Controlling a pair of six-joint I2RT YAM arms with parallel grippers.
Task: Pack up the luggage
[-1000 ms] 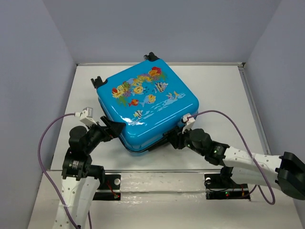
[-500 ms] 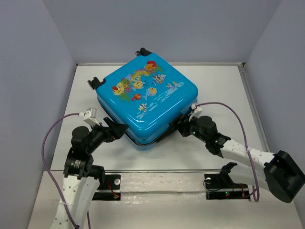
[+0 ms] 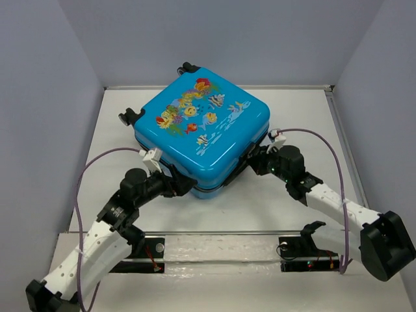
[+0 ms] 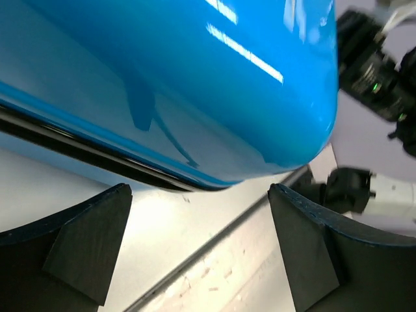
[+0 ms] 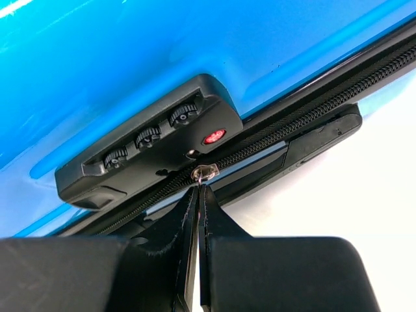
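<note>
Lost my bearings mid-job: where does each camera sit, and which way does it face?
Top external: above and behind the bases, looking down at the luggage and both arms.
Left wrist: low by the near corner, facing the blue shell; open left fingers frame it.
Right wrist: facing the lock side; right fingers pinch the zipper pull.
Shared: top and left wrist both show the right arm.

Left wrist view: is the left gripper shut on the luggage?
No: the left gripper stands open, its fingers wide apart and the luggage beyond them.
</note>
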